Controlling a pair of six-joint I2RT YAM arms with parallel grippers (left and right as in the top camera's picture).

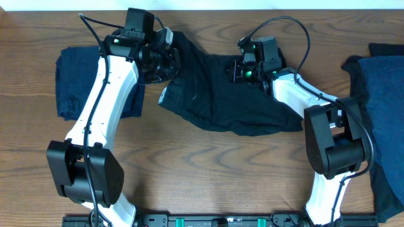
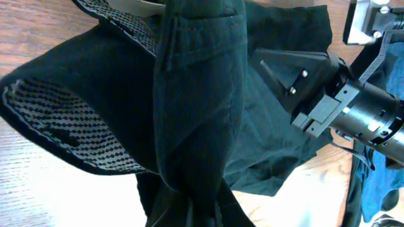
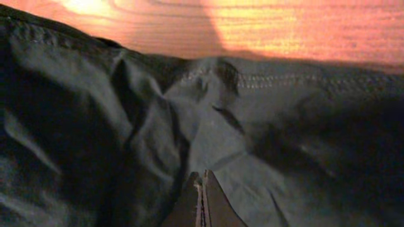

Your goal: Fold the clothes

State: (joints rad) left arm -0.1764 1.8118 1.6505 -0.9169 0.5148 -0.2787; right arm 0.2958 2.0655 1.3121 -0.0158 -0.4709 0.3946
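Note:
A black garment (image 1: 221, 104) lies crumpled across the middle of the table. My left gripper (image 1: 169, 58) is shut on its upper left part. In the left wrist view the cloth (image 2: 196, 94) bunches into the jaws (image 2: 202, 214) and hides the fingers. A pale patterned inner edge (image 2: 63, 120) shows there. My right gripper (image 1: 237, 70) sits on the garment's upper middle. In the right wrist view its fingers (image 3: 202, 184) are pressed together on the black cloth (image 3: 126, 126), which wrinkles toward the tips.
A folded dark navy garment (image 1: 71, 82) lies at the far left, partly under my left arm. More dark navy clothes (image 1: 382, 88) lie along the right edge. The right arm (image 2: 341, 107) shows close by in the left wrist view. The table is brown wood (image 1: 208, 170).

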